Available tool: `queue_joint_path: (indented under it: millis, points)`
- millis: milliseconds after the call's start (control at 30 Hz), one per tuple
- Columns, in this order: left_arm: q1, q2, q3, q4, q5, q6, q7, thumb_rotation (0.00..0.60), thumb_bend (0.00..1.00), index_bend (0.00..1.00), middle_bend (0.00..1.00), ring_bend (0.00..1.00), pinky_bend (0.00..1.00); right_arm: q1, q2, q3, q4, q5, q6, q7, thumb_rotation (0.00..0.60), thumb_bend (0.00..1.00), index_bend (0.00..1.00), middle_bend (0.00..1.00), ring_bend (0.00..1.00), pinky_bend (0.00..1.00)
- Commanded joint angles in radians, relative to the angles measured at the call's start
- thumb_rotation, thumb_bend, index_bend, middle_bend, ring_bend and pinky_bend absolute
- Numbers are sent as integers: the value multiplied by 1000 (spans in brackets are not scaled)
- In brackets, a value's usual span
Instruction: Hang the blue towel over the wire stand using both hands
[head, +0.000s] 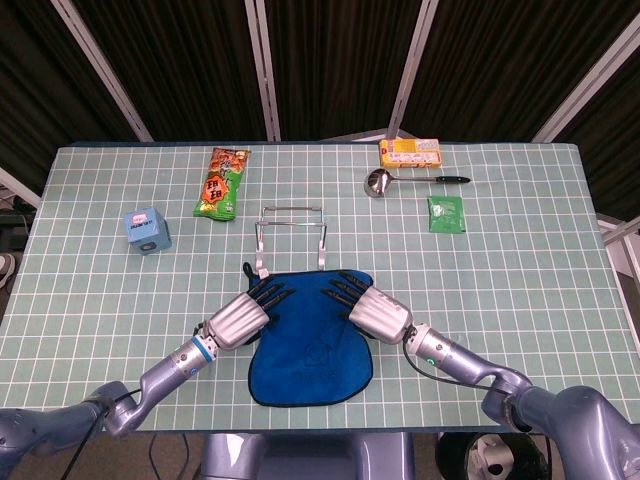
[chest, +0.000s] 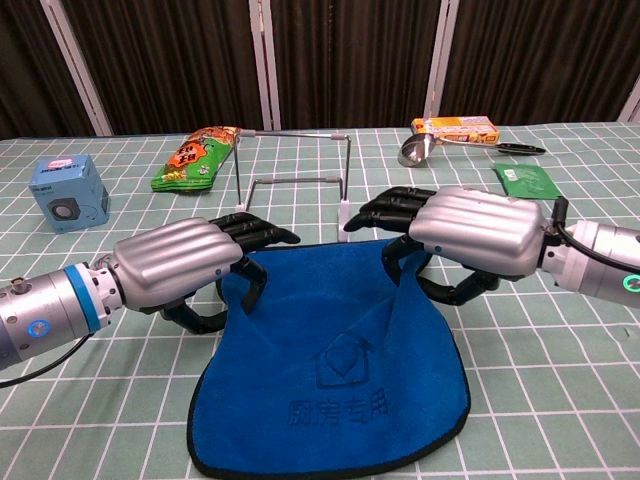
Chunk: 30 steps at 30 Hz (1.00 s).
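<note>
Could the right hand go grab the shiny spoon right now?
Probably not: the right hand is busy gripping a corner of the blue towel. The ladle lies bare by the table's far edge, nothing blocking it, but the hand would have to drop the towel first.

Blue cube (head: 147, 230) left; snack bag (head: 221, 183), yellow box (head: 410, 152), ladle (head: 380, 182), green sachet (head: 446, 213) behind.
</note>
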Motion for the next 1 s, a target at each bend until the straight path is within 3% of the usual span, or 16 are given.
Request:
queue_joint_path:
  millis: [33,267,567,1000]
  points:
    - [2,-1,-2,-5,-1,12,-7,600,490,804,0,0,0,-3,10,7,-12,4,12,0,600,598,641,77,0,8]
    - [12,32,-21,-61,1,81,-12,600,489,812,0,0,0,-4,77,39,-101,11,61,-26,600,598,642,79,0,10]
    - [53,155,-93,-225,-49,194,1,600,489,814,0,0,0,8,213,125,-297,60,79,-90,600,598,645,85,0,10]
    - [15,281,-209,-405,-150,139,102,600,490,814,0,0,0,74,319,261,-465,162,-13,-141,600,598,647,87,0,11]
